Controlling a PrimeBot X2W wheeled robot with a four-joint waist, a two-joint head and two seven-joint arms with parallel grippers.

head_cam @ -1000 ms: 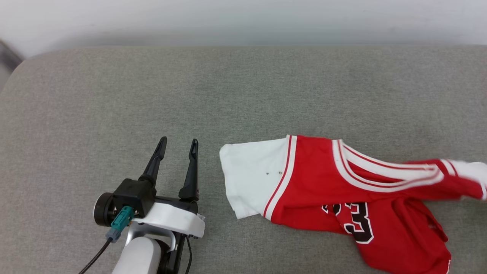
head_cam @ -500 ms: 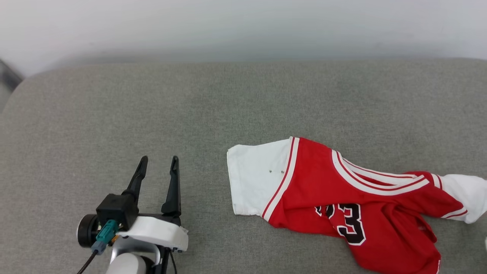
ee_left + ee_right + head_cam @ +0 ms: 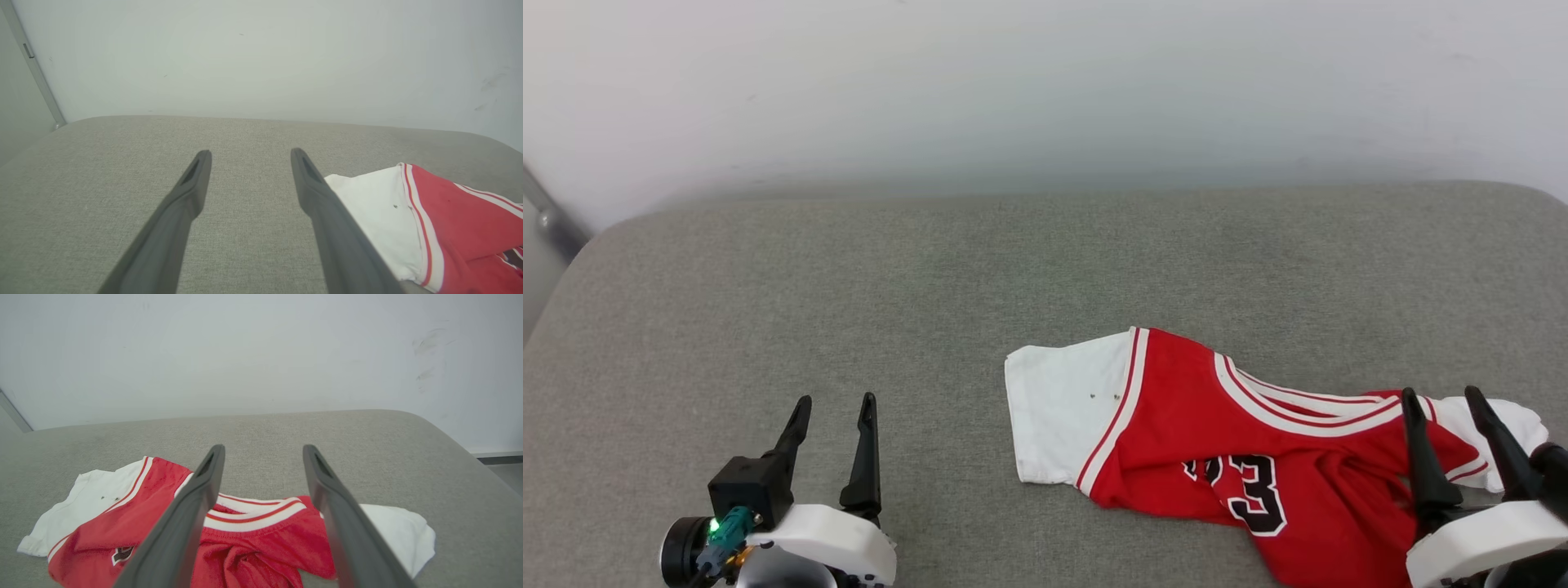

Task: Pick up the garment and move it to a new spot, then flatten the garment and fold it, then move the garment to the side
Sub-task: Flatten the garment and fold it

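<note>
Lying crumpled below wide R pincer: garment; L pincer wide, well apart

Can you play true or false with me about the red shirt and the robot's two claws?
1. The garment lies on the gray cushion. True.
2. The left gripper is pinching the garment. False: it is open and stands apart from the garment, over bare cushion.
3. The right gripper is open, its fingers spread by the garment's striped collar. True.
4. The garment is neatly folded. False: it is bunched and wrinkled.
5. The printed number is blue. False: it is black with a white edge.
</note>
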